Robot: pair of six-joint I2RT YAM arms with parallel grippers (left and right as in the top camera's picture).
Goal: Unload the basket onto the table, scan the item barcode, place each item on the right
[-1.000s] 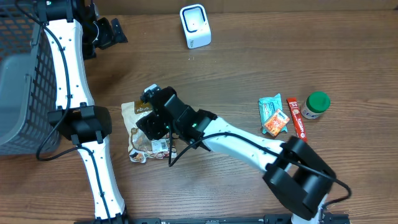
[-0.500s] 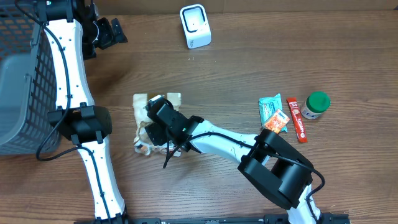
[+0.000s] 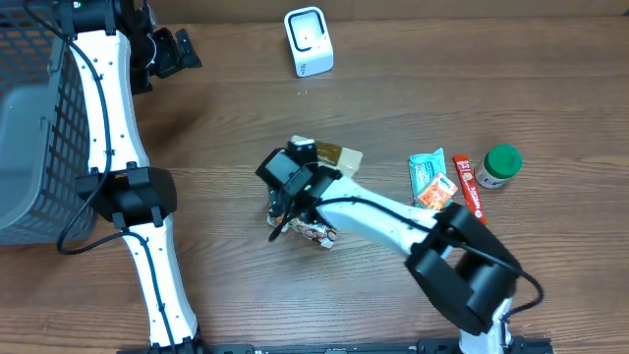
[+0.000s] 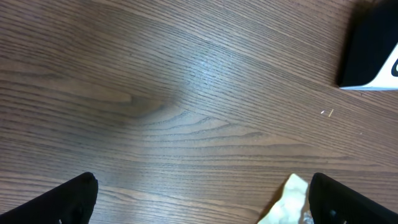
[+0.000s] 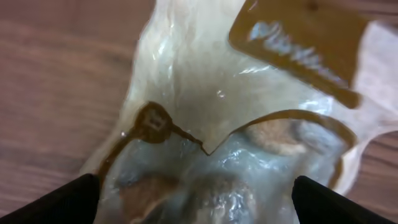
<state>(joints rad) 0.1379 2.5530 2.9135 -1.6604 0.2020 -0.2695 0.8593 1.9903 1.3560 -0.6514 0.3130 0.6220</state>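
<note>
The snack bag point(image 5: 199, 106) lies crumpled on the worktop point(image 3: 413, 88) near the middle, on the near side of the white scanner point(image 3: 308, 41) and to the left of the small packets point(image 3: 430, 182). The right end effector point(image 5: 194, 198) stands over it with its fingers wide apart. The bag fills the space between them, but we cannot tell if they touch it. The left end effector point(image 4: 202, 199) is at the far left, near the basket point(image 3: 29, 128), also wide open and holding nothing.

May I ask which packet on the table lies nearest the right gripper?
The cream-and-brown snack bag, under the right gripper; the teal packet, orange packet and red stick lie farther right.
</note>
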